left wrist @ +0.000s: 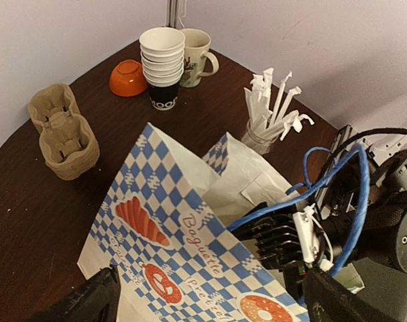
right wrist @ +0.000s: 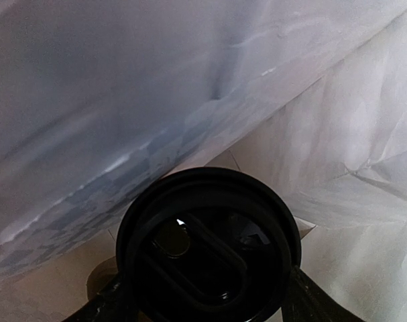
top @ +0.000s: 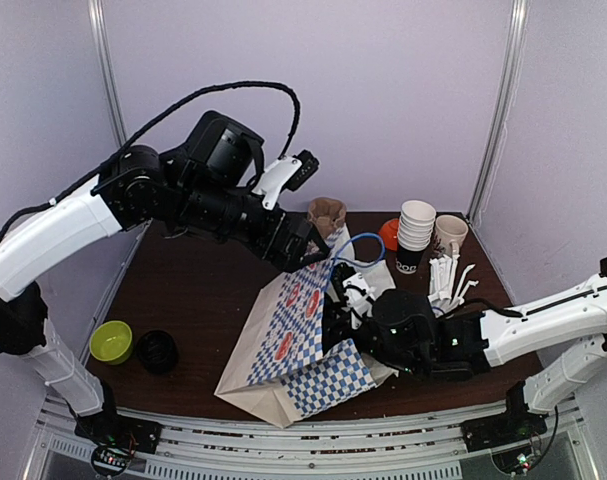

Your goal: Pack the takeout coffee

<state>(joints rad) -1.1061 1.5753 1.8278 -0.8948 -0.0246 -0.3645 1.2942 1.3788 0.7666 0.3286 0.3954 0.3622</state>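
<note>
Right end effector (right wrist: 203, 300) clasping cup (right wrist: 206, 248), inside bag (top: 283, 345)

Checked bag (top: 293, 340) centre; cup stack (top: 416, 225), mug (top: 450, 233), straws (top: 451, 278) behind; green bowl (top: 111, 341) beside dark lid (top: 158, 352), perhaps.

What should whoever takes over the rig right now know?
Left gripper: open, over the checked bag, holding nothing.
Right gripper: reached into the bag's mouth, shut on the coffee cup.
Pulp carrier: empty, on the table beyond the bag.
Done: cup is inside the bag, not yet released.
To do: set the cup down, pull the right arm out; the carrier is not yet packed.
</note>
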